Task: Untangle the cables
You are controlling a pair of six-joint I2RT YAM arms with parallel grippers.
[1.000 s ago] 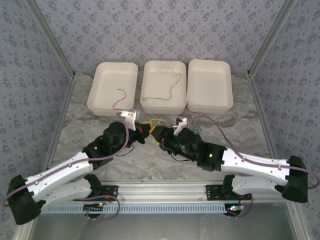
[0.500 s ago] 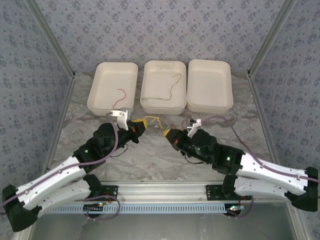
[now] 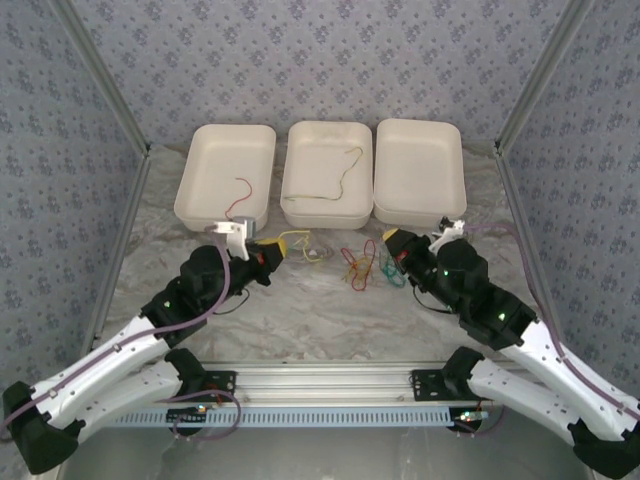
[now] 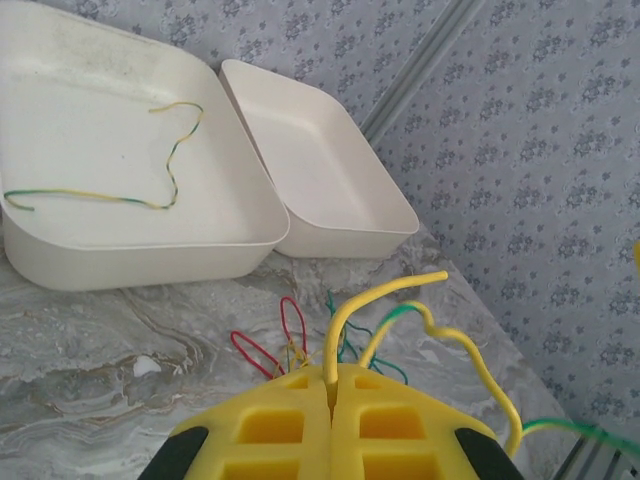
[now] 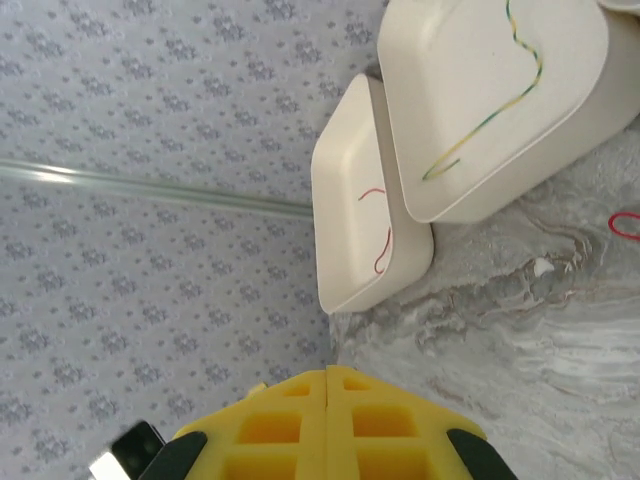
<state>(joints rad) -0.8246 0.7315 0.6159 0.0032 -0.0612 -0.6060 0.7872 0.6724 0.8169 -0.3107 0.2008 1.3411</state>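
Both pairs of jaws are closed: our left gripper (image 4: 330, 382) pinches a yellow cable (image 4: 343, 325), our right gripper (image 5: 328, 385) meets pad to pad. We see red and green cables (image 3: 358, 268) tangled at centre frame, below the middle tray (image 3: 312, 165).

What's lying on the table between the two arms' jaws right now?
A loose tangle of red and green cables, plus a yellow cable pinched in the left jaws; the top external view shows it best.
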